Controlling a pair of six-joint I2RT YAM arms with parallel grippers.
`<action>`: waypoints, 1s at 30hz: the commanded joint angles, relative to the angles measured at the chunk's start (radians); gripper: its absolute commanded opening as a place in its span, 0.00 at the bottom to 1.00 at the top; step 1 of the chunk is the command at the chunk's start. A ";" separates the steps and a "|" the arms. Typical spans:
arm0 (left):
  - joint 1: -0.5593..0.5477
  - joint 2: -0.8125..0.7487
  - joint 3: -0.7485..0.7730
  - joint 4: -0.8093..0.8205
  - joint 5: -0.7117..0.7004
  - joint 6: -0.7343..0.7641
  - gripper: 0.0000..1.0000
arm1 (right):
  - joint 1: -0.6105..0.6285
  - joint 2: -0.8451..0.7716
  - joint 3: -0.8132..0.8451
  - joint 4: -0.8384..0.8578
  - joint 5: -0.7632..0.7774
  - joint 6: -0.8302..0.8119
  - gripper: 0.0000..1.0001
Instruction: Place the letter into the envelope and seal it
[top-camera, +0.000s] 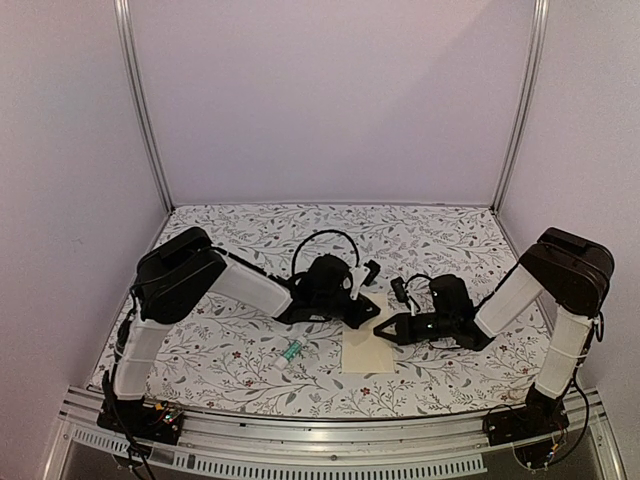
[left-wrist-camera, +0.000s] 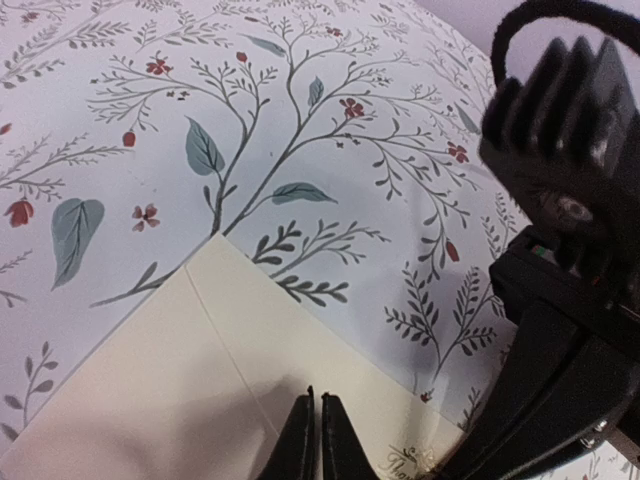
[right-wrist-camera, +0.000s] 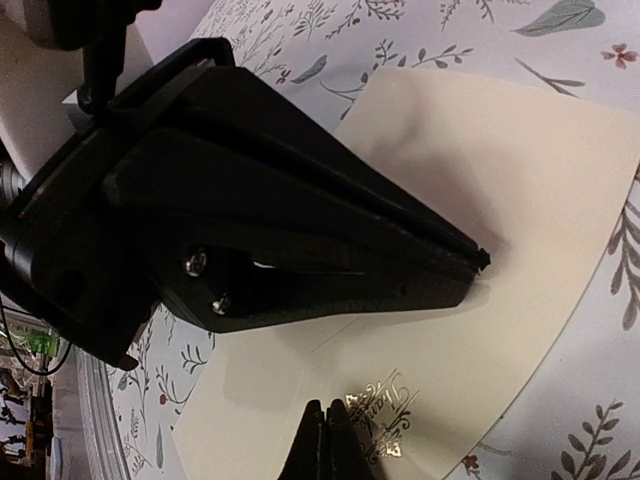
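Observation:
The cream envelope (top-camera: 368, 352) lies flat on the floral tablecloth between the two arms. It also shows in the left wrist view (left-wrist-camera: 180, 380) and in the right wrist view (right-wrist-camera: 520, 190), with a small gold emblem (right-wrist-camera: 385, 415) and a thin fold line across it. My left gripper (top-camera: 372, 313) is shut, its tips (left-wrist-camera: 316, 402) down on the envelope's face. My right gripper (top-camera: 385, 330) is shut, its tips (right-wrist-camera: 328, 412) on the envelope beside the emblem. The left gripper's fingers (right-wrist-camera: 400, 265) lie across the envelope just ahead of the right one. The tan bordered letter is not in view.
A small green-and-white object (top-camera: 291, 351) lies on the cloth left of the envelope. The right arm's black body (left-wrist-camera: 570, 300) fills the right side of the left wrist view. The table's near rail (top-camera: 330, 430) runs just below the envelope.

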 joint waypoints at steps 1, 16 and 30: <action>0.035 0.048 0.024 -0.053 0.001 -0.004 0.05 | 0.007 0.025 -0.031 -0.059 -0.036 0.015 0.00; 0.037 -0.008 -0.068 -0.013 -0.002 -0.019 0.01 | 0.007 0.086 0.113 -0.146 0.135 0.039 0.00; 0.044 -0.001 -0.064 -0.019 -0.007 -0.021 0.00 | 0.059 0.061 0.121 -0.283 0.114 -0.029 0.00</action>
